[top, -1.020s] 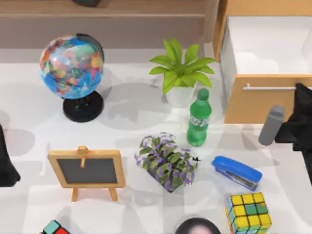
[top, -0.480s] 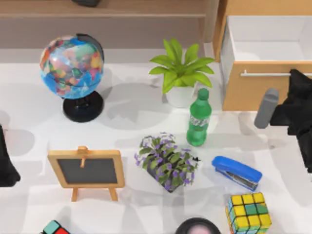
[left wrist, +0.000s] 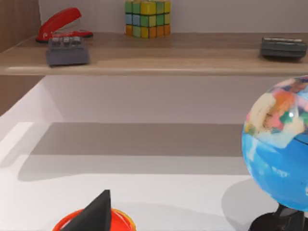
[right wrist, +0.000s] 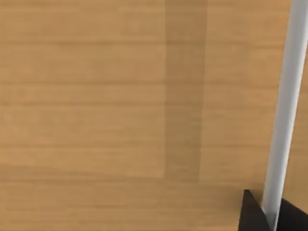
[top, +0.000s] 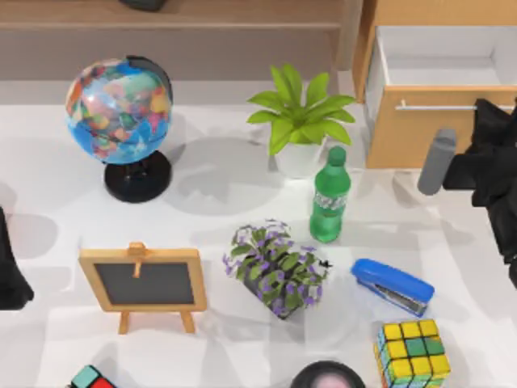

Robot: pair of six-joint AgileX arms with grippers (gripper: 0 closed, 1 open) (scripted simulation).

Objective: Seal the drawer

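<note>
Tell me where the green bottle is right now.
In the top view the green bottle stands upright right of the table's middle, just in front of the potted green plant, with the purple flower pot and blue stapler nearer the front.

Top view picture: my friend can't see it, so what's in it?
At the table's right, the black right pincer presses the tan wooden drawer front with the silver bar handle, its white inside partly open. Across the white table stand a colourful globe, a leafy green potted plant, a green plastic bottle and a small wooden-framed chalkboard.
</note>
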